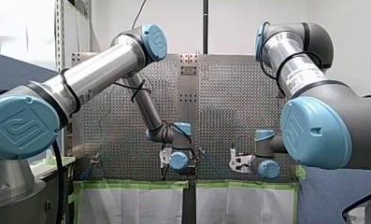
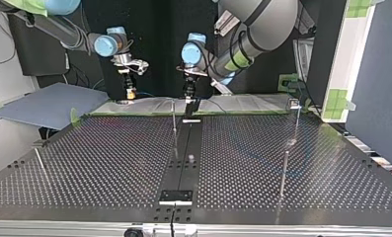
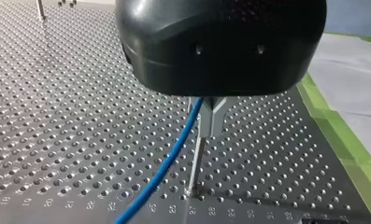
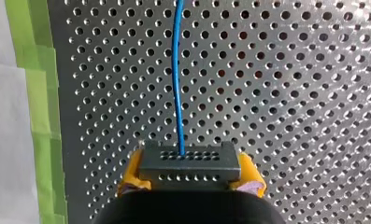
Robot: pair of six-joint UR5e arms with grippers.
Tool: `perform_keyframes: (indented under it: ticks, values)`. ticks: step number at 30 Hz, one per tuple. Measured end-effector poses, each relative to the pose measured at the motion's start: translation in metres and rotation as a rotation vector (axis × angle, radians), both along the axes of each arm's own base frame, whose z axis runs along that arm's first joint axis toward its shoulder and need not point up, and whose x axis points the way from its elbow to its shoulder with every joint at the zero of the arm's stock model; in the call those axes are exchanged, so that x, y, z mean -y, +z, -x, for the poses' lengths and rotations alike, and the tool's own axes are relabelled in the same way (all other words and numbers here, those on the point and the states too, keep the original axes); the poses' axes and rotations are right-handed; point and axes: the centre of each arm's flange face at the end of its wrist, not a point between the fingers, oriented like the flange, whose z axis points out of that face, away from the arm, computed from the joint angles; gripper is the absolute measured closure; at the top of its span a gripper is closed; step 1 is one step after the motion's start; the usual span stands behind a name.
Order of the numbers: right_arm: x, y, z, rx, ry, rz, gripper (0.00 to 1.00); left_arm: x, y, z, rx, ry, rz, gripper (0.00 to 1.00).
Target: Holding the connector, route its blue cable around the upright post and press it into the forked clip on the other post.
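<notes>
In the right wrist view my right gripper (image 4: 191,179) has its yellow pads (image 4: 132,176) shut on a dark grey connector (image 4: 190,161). The blue cable (image 4: 176,79) leaves the connector and runs straight ahead over the perforated table. In the left wrist view the blue cable (image 3: 167,163) rises from the table to just under my left gripper's black housing, which hides the fingertips. It passes close beside the forked clip (image 3: 213,116) on its thin post (image 3: 196,168). My left gripper (image 1: 166,158) hangs near the table's middle, and my right gripper (image 1: 237,163) is beside it.
Green tape (image 4: 33,93) edges the perforated table (image 2: 109,163). Thin upright posts (image 2: 174,128) (image 2: 285,173) stand on it in the top view, with another post (image 2: 295,116) at the right. A dark centre strip (image 2: 183,163) runs across the table.
</notes>
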Motion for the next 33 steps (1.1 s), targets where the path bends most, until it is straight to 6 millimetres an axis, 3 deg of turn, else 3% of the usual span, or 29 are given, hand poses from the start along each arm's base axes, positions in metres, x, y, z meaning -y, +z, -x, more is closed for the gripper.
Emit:
perform_keyframes:
  ticks: [13, 22, 33]
  values:
    - [-0.006, -0.001, -0.009, -0.003, 0.032, 0.0, 1.0, -0.004, -0.001, -0.001, -0.009, 0.015, -0.006, 0.98]
    - [-0.004, -0.001, -0.007, 0.001, 0.026, 0.0, 1.0, -0.007, -0.019, 0.001, -0.031, 0.014, -0.009, 0.98]
    - [0.001, 0.001, -0.005, 0.009, 0.019, 0.011, 1.0, 0.001, -0.01, -0.016, -0.012, 0.013, 0.014, 0.98]
